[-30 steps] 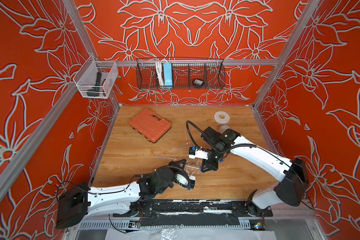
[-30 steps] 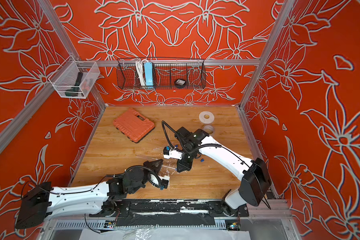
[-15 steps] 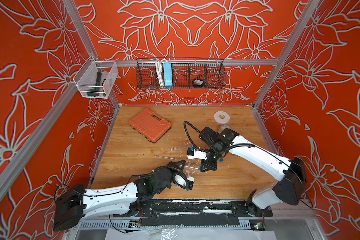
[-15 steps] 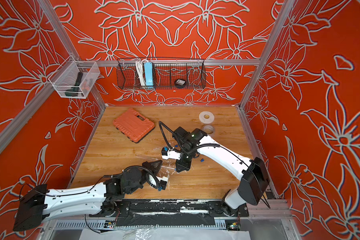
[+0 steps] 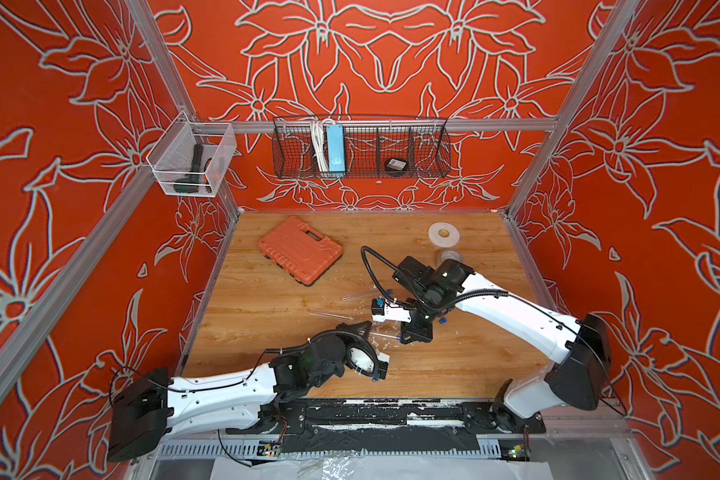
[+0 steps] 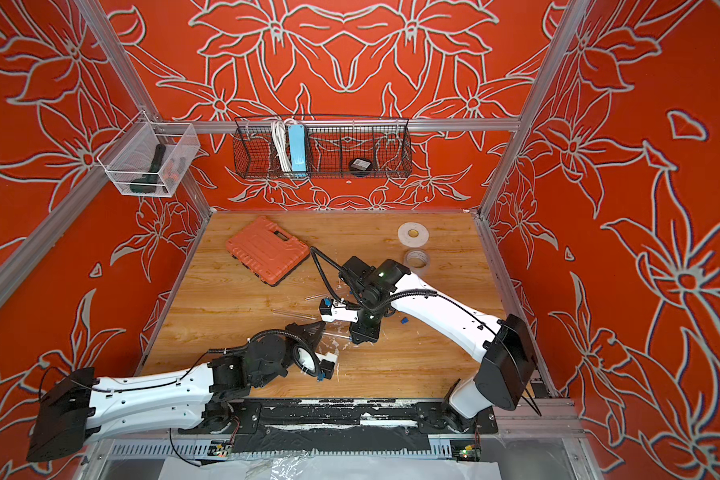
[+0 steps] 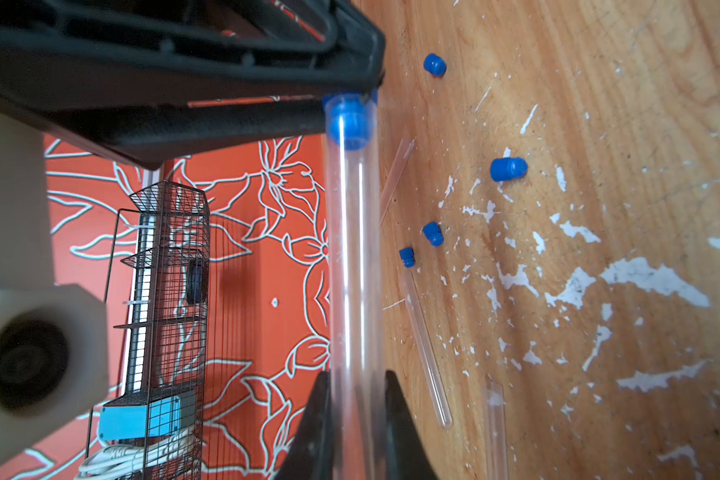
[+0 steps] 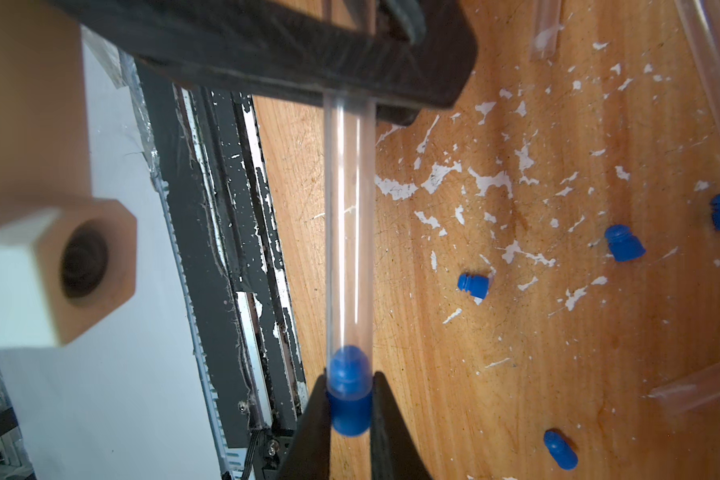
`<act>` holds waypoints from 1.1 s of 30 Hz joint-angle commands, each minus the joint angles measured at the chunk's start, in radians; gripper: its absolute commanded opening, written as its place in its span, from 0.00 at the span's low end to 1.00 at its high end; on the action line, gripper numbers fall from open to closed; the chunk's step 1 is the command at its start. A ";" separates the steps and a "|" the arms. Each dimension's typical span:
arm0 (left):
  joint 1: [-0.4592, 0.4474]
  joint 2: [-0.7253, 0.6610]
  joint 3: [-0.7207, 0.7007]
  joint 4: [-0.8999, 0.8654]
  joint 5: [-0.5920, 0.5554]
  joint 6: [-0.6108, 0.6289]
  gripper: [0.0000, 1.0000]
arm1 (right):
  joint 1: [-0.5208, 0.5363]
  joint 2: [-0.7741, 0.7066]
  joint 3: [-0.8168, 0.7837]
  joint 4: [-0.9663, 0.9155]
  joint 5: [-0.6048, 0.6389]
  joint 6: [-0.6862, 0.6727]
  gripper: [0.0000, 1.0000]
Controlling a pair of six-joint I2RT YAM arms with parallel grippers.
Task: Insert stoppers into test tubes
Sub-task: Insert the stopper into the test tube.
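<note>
Around the middle of the counter (image 5: 267, 316), slightly toward its near edge, both arms meet on one clear test tube (image 7: 352, 270), which is held clear of the wood. The left jaws are drawn narrow and clamp this tube across its body. The right jaws are pinched tight on a blue stopper (image 8: 349, 399), gripping its wider cap while its rounded nose sits just inside the tube's mouth. Four loose stoppers (image 8: 624, 243) lie scattered on the scuffed, paint-flecked wood close by. One of them, as the left wrist view shows, lies right at the mouth of a spare tube (image 7: 427, 353) with its ribbed end toward the opening; whether the two touch I cannot tell. One more spare tube lies flat just to the far left of where the arms meet, and another to the far right. An orange case (image 5: 300, 249) sits at the far left of the counter, and two tape rolls (image 5: 444, 235) lie at the far right, one just nearer than the other. A wire basket (image 5: 360, 149) hangs on the far wall.
</note>
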 commanded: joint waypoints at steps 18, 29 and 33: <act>0.075 0.049 0.080 -0.190 0.170 -0.038 0.00 | -0.076 -0.428 -0.175 0.442 0.009 -0.014 0.61; 0.331 0.118 0.289 -0.436 0.732 -0.451 0.00 | -0.268 -0.697 -0.443 0.497 0.383 0.741 0.77; 0.374 0.158 0.328 -0.469 0.811 -0.527 0.00 | -0.353 -0.690 -0.476 0.464 0.322 0.840 0.76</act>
